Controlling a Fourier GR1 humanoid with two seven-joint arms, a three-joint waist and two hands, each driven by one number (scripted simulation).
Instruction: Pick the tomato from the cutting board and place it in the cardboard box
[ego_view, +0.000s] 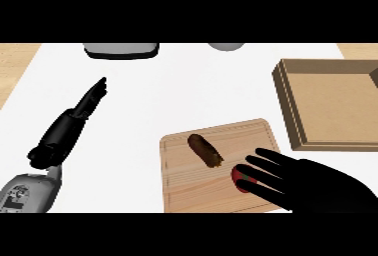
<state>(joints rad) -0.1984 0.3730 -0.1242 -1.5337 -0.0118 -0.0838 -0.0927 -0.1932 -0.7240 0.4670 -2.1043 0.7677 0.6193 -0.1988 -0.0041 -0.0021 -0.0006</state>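
Note:
A wooden cutting board (221, 140) lies at the lower middle of the white counter. On it rests a brown elongated item (205, 150), and a red tomato (239, 176) peeks out near the board's lower right. My right hand (310, 184) comes in from the lower right with its fingers spread over the tomato, hiding most of it; they are not closed round it. The shallow cardboard box (332, 107) sits at the right, beyond the board. My left hand (74, 125) rests at the left with straight fingers pointing away.
A grey appliance with a dark base (120, 50) stands at the counter's far edge, and a pale round object (226, 46) lies beside it. Wood-coloured surface shows at the upper left corner (16, 57).

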